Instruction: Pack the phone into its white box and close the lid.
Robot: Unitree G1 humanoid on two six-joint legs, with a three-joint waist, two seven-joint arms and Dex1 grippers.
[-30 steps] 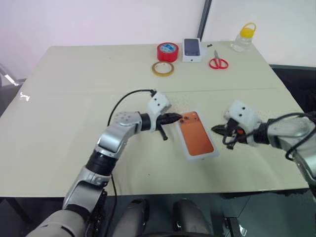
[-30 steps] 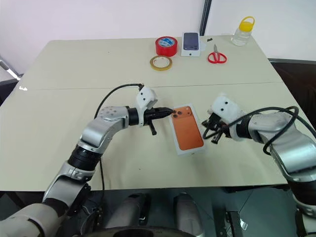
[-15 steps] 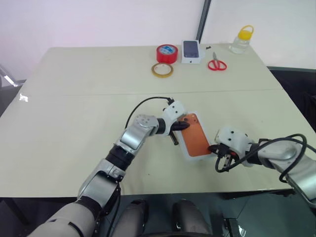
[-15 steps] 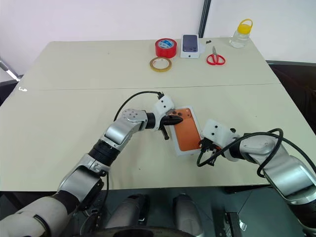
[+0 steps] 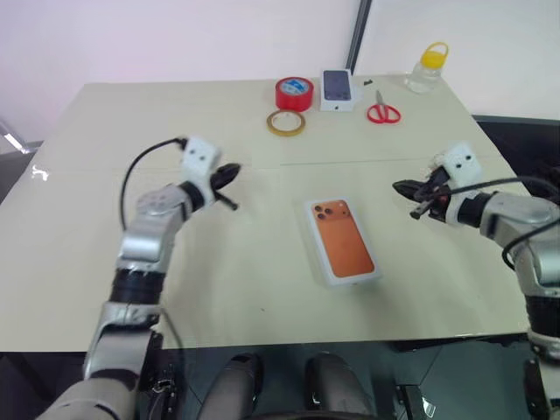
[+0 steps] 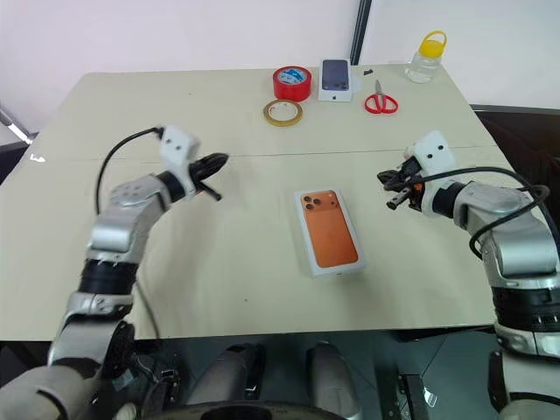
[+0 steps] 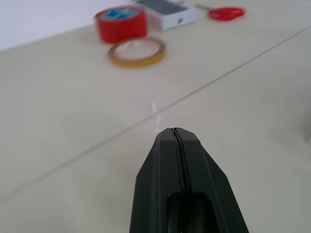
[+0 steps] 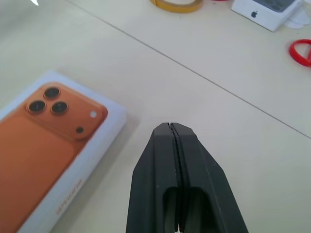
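Beige table [image 5: 219,289]: white box [image 5: 376,276] topped in orange, apparently lidded, seems light, stiff, slick; pinch its long edges. Left gripper [image 5: 229,171] and right gripper [image 5: 402,186] pressed together, empty.

You have the closed white box [image 6: 308,254] at mid-table, an orange phone pictured on its lid, camera cluster toward the far side. Your left gripper [image 6: 215,164] hangs to the box's left, fingers pressed together, well apart from it. Your right gripper [image 6: 387,181] hangs to the box's right, also closed, holding nothing. Along the far edge: red tape roll [image 6: 294,82], tan tape ring [image 6: 284,111], small white box [image 6: 337,79], red scissors [image 6: 382,101], yellow-capped bottle [image 6: 428,56].
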